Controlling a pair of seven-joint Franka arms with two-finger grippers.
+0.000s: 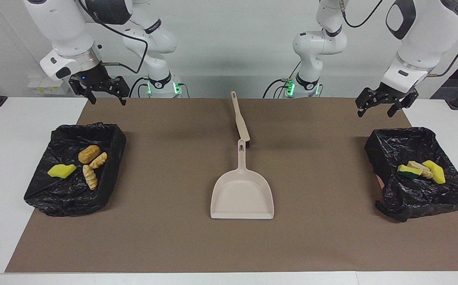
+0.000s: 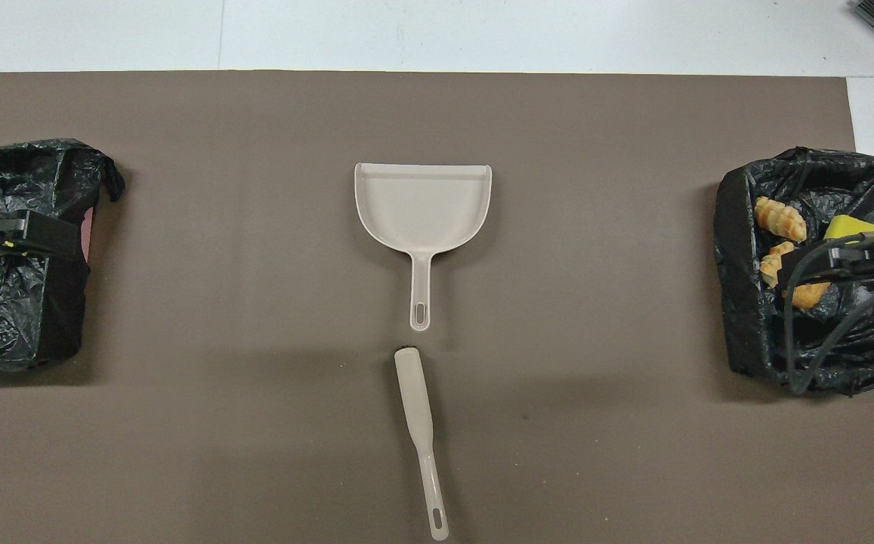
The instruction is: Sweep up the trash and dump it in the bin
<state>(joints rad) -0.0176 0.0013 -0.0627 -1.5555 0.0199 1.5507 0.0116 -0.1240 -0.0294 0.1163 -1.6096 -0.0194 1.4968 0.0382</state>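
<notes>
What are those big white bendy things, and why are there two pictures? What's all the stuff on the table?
They are two robot arms with pincer hands. One picture looks at them from across the table; the other looks down from above. The left gripper and right gripper both hang open in the air, holding nothing. On the brown mat lie a dustpan and a brush. At each end sits a bin lined with black plastic. The trash, sponge bits and bread-like rolls, is already inside both bins.
</notes>
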